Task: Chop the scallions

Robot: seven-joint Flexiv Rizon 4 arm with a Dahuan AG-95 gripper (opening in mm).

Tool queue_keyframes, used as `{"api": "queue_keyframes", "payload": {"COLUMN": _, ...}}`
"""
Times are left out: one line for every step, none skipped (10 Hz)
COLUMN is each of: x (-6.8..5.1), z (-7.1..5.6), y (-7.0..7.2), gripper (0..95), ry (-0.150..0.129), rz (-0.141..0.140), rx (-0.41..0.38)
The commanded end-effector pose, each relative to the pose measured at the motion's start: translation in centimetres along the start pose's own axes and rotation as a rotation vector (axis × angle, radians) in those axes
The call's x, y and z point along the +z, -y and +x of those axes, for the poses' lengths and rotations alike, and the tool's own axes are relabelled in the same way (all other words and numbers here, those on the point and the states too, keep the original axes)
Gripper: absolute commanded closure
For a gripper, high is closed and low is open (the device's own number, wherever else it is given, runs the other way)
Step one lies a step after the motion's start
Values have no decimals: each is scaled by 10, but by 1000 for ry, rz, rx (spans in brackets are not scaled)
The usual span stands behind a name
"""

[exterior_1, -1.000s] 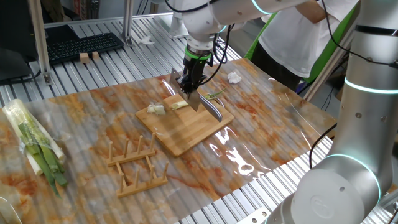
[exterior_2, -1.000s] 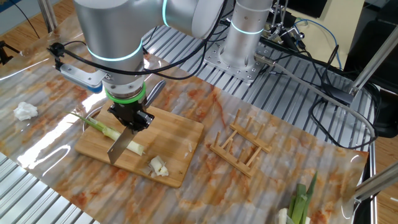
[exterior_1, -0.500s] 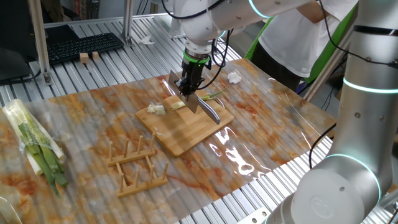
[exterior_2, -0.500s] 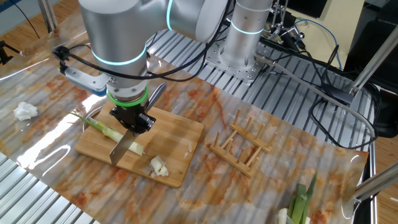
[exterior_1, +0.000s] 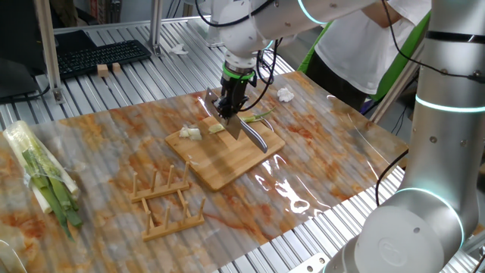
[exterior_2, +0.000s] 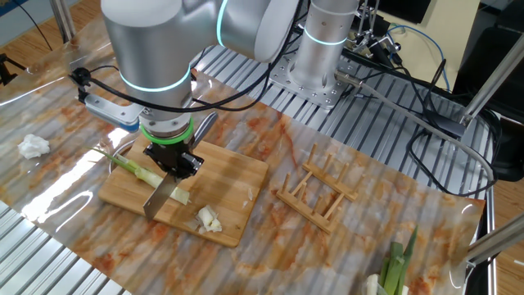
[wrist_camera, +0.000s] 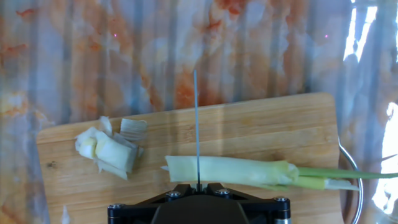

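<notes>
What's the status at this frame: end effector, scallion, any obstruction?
End effector shut on knife, blade across the scallion stalk near its white end. Cut chunks beside it on the cutting board. Nothing obstructing.

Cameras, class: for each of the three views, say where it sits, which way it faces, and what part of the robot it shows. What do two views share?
One fixed view: from the table's front, facing the person behind; shows arm and gripper.
Other fixed view: from the opposite side, facing the robot's base; shows arm above the wooden board.
Hand view: on the hand, looking straight down the knife blade at the scallion stalk; only the gripper's edge shows.
All share board, stalk, cut chunks.
</notes>
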State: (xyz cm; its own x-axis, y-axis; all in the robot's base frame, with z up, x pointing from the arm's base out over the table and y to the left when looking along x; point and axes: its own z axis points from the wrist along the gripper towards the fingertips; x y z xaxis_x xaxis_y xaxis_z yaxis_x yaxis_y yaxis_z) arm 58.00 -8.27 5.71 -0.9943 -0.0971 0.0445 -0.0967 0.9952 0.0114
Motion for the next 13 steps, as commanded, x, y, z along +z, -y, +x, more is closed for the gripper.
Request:
{"api": "queue_keyframes", "payload": {"x": 4, "z": -1, "y": -3, "gripper": 950, "ry": 4, "rz": 6, "rx": 6}}
{"api": "queue_keyframes", "payload": {"x": 7, "z": -1, "y": -5, "gripper": 950, "ry": 7, "rz": 14, "rx": 4}}
{"api": "queue_keyframes", "payload": {"x": 8, "z": -1, "y": -5, "gripper": 950, "ry": 9, "rz": 16, "rx": 3}}
{"api": "queue_keyframes", "payload": {"x": 8, "z": -1, "y": -6, "gripper": 950, "ry": 9, "rz": 26, "rx": -2}}
{"api": "queue_keyframes", "payload": {"x": 9, "z": -1, "y": -7, "gripper": 950, "ry": 13, "rz": 28, "rx": -2}}
{"api": "queue_keyframes", "payload": {"x": 10, "z": -1, "y": -8, "gripper": 950, "ry": 15, "rz": 29, "rx": -2}}
{"api": "queue_keyframes", "payload": {"x": 11, "z": -2, "y": -8, "gripper": 950, "ry": 18, "rz": 30, "rx": -6}}
{"api": "queue_keyframes", "payload": {"x": 12, "z": -2, "y": -8, "gripper": 950, "ry": 19, "rz": 37, "rx": -8}}
{"api": "queue_keyframes", "payload": {"x": 14, "z": -3, "y": -9, "gripper": 950, "ry": 20, "rz": 36, "rx": -9}}
{"api": "queue_keyframes", "payload": {"x": 16, "z": -4, "y": -9, "gripper": 950, "ry": 22, "rz": 33, "rx": -8}}
{"api": "queue_keyframes", "payload": {"x": 20, "z": -5, "y": -9, "gripper": 950, "ry": 23, "rz": 34, "rx": -8}}
{"api": "queue_keyframes", "payload": {"x": 23, "z": -6, "y": -9, "gripper": 950, "ry": 23, "rz": 34, "rx": -11}}
{"api": "queue_keyframes", "payload": {"x": 27, "z": -8, "y": -8, "gripper": 950, "ry": 26, "rz": 34, "rx": -15}}
